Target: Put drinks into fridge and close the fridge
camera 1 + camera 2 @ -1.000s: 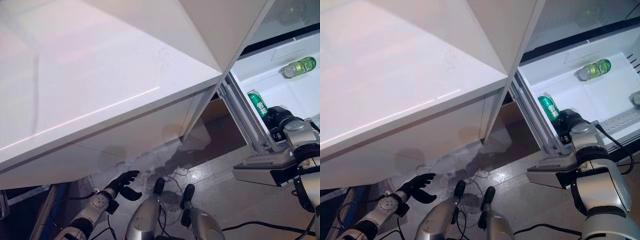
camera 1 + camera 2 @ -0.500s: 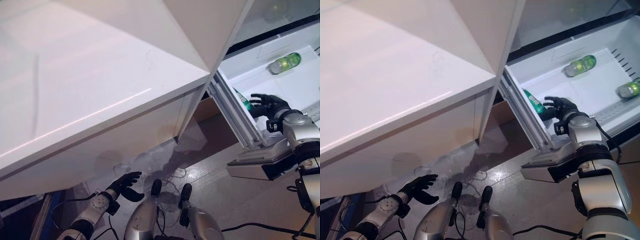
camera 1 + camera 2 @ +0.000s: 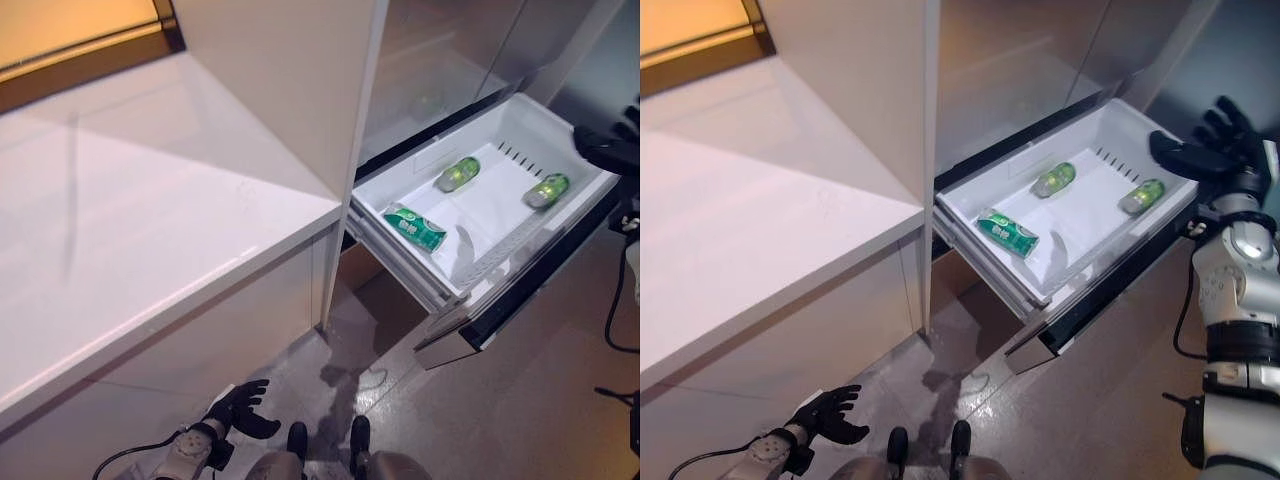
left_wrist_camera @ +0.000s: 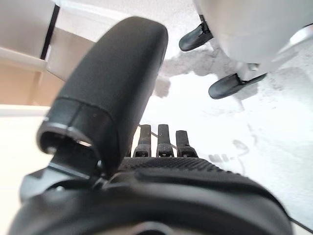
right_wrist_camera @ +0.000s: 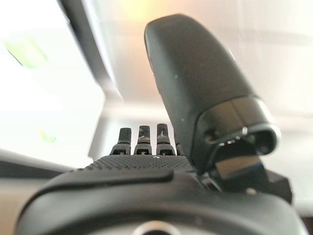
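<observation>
The fridge's white drawer (image 3: 1095,120) is pulled out. A green can (image 3: 1007,232) lies on its side near the drawer's front left. Two green drinks (image 3: 1053,180) (image 3: 1141,196) lie further back in it. My right hand (image 3: 1212,146) is open and empty, raised beside the drawer's far right corner, apart from the drinks; its straight fingers show in the right wrist view (image 5: 142,142). My left hand (image 3: 830,414) hangs low near the floor, open and empty, and its fingers show in the left wrist view (image 4: 159,142).
A white counter (image 3: 150,230) stands to the left of the fridge. A tall white cabinet side (image 3: 300,90) rises between the counter and the fridge. The drawer's dark front panel (image 3: 1110,290) juts out over the grey floor (image 3: 1100,400).
My right hand has let go of the green can, which now lies in the drawer, and has pulled back to the right. The camera has risen and turned.
</observation>
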Tool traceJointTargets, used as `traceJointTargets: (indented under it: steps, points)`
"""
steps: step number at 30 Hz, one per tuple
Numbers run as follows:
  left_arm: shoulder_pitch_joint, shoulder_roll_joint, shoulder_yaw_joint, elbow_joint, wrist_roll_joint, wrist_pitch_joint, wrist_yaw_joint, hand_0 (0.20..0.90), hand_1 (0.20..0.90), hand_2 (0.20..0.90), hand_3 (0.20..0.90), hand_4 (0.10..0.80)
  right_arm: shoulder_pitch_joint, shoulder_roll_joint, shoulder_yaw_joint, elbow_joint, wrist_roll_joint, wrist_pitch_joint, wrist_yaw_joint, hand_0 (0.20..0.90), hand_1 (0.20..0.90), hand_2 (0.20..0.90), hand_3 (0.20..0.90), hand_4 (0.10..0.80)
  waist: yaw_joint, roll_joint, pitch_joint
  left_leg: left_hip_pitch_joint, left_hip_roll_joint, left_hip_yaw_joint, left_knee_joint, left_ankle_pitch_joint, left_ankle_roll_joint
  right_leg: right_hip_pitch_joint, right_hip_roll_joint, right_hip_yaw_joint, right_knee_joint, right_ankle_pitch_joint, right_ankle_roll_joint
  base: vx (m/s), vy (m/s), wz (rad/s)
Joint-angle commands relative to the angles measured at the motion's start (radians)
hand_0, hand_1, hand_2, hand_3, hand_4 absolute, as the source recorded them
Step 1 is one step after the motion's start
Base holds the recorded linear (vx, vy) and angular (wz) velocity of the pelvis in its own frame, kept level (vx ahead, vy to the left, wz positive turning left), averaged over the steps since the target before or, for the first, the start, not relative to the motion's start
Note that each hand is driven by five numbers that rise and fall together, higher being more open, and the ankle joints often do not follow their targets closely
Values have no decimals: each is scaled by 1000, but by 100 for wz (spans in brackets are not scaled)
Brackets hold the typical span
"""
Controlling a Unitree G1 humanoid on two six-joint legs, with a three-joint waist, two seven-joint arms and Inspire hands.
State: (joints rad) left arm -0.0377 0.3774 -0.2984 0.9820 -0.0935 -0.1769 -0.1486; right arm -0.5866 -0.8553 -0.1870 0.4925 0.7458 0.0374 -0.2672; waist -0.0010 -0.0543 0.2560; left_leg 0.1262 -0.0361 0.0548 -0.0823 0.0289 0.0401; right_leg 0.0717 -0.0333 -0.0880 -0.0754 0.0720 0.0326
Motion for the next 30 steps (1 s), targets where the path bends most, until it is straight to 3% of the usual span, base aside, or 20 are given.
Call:
traceJointTargets:
  steps: [1, 8, 9, 14, 21, 27, 28, 30]
  points:
    - [3, -15, -18, 39, 17, -22, 21, 900, 900, 900, 900, 800, 93, 38, -38, -82, 23, -117, -76, 900, 900, 900, 900, 800, 13, 14, -123, -40, -6, 33, 147, -145, -16, -35, -13, -15, 170, -143, 34, 83, 2, -23]
    - [-3, -14, -43, 10, 35, -21, 29, 900, 900, 900, 900, 800, 176, 114, -40, -55, 92, -139, -84, 900, 900, 900, 900, 800, 23, 1, -63, -124, -13, 18, 416, -273, 12, -70, -64, -20, 320, -199, 4, 57, -41, -2]
    - [-14, -14, -49, 0, 10, -17, 28, 900, 900, 900, 900, 800, 163, 114, -46, -26, 114, -168, -99, 900, 900, 900, 900, 800, 31, 8, -32, -163, -16, 4, 475, -303, 29, -105, -73, -30, 393, -221, -6, -37, 11, 10]
    - [-28, -4, -74, -30, -38, -16, 81, 900, 900, 900, 900, 800, 82, 101, -30, 39, 158, -211, -135, 900, 900, 900, 900, 800, 46, 33, 57, -308, -34, -5, 641, -343, 62, -253, -91, -39, 591, -268, -34, -114, 44, 18]
    - [-13, 14, -49, -40, -82, -29, 141, 900, 900, 900, 900, 800, 8, 79, 2, 97, 197, -250, -132, 900, 900, 900, 900, 800, 70, 65, 141, -470, -68, -13, 804, -369, 85, -426, -101, -52, 802, -326, -68, -63, 55, 15]
    - [-11, 29, -22, -64, -116, -50, 150, 900, 900, 900, 900, 800, -82, 63, 61, 93, 203, -278, 17, 900, 900, 900, 900, 800, 84, 90, 172, -582, -80, -20, 882, -361, 91, -551, -95, -61, 910, -351, -100, -48, 61, 6]
    - [-9, 27, -19, -68, -118, -51, 151, 900, 900, 900, 900, 800, -91, 65, 70, 90, 193, -283, 42, 900, 900, 900, 900, 800, 88, 92, 172, -579, -85, -31, 898, -392, 87, -552, -87, -49, 930, -381, -92, 72, 51, 3]
    - [-10, 27, -9, -86, -126, -50, 145, 900, 900, 900, 900, 800, -118, 67, 97, 75, 157, -299, 105, 900, 900, 900, 900, 800, 94, 95, 178, -596, -87, -33, 904, -386, 85, -572, -84, -51, 943, -382, -95, 21, 60, 2]
